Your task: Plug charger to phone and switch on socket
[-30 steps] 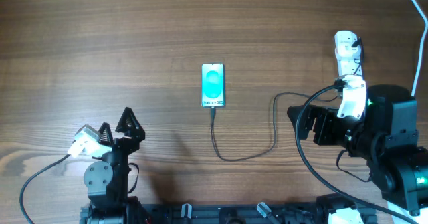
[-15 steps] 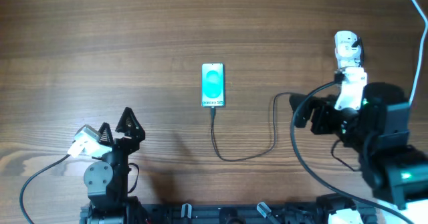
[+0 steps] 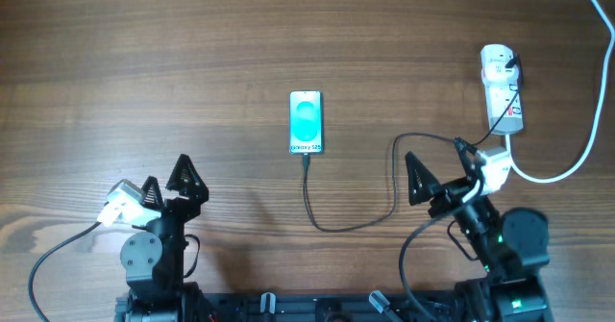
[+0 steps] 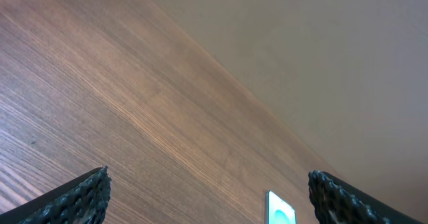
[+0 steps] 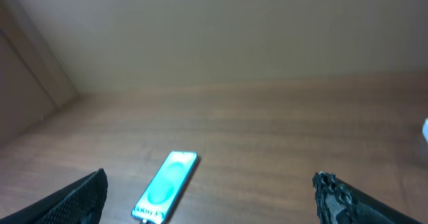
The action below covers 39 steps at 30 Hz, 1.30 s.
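I read the plugging step as done, or nearly so. The phone (image 3: 306,122) lies flat in the middle of the worktop (image 3: 144,53), screen up and lit turquoise. The charger (image 3: 332,227) meets its near edge, loops toward me, swings right and runs away toward the socket (image 3: 502,89) at the far right. Whether the connector is fully seated I cannot tell at this size. Drawing the right hand back from the strip is the step in hand. The right hand (image 3: 440,173) hovers nearer than the socket and to its left, apart from it, fingers spread wide and grasping nothing. Its wrist camera looks across the wood toward the phone. The left hand (image 3: 168,182) sits at the near left, well apart from everything, likewise released and empty (I would leave it parked there). I take the red mark (image 3: 509,102) on the strip for the switch, though I cannot read its position. As I judge it, the next move is to bring the right hand back toward the near edge to rest, away from the strip. I must do that without dragging the black cable, which runs just beside the hand, or nudging the thick white cord (image 3: 567,171).
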### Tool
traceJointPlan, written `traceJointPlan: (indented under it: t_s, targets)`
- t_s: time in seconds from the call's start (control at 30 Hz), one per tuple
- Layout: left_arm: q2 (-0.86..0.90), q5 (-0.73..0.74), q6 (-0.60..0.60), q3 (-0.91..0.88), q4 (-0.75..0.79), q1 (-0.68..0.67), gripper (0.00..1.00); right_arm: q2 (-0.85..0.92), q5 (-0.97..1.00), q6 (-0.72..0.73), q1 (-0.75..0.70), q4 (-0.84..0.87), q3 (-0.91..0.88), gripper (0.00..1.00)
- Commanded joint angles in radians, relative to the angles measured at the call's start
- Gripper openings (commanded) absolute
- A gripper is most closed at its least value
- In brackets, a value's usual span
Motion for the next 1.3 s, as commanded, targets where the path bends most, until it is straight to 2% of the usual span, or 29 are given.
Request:
traceJointPlan:
  t_s: [0.0,0.27,0.37,0.53,1.27]
  targets:
    - [-0.010,-0.017,-0.009,-0.006,0.003,0.008,1.00,-0.108,-0.016,0.005,0.004,0.082,-0.085,1.00]
    - [-0.010,-0.016,-0.009,-0.006,0.003,0.008,1.00,-0.253,-0.004,0.005,0.004,0.133,-0.187,1.00]
    - [-0.010,-0.017,-0.009,-0.006,0.003,0.008,1.00,-0.251,0.004,0.013,0.004,0.143,-0.211,1.00]
    - [-0.010,-0.016,-0.009,-0.006,0.003,0.008,1.00,-0.251,0.007,0.021,0.004,0.054,-0.211,1.00]
    - [-0.010,-0.016,-0.009,-0.006,0.003,0.008,1.00,-0.249,0.010,0.032,0.004,0.053,-0.211,1.00]
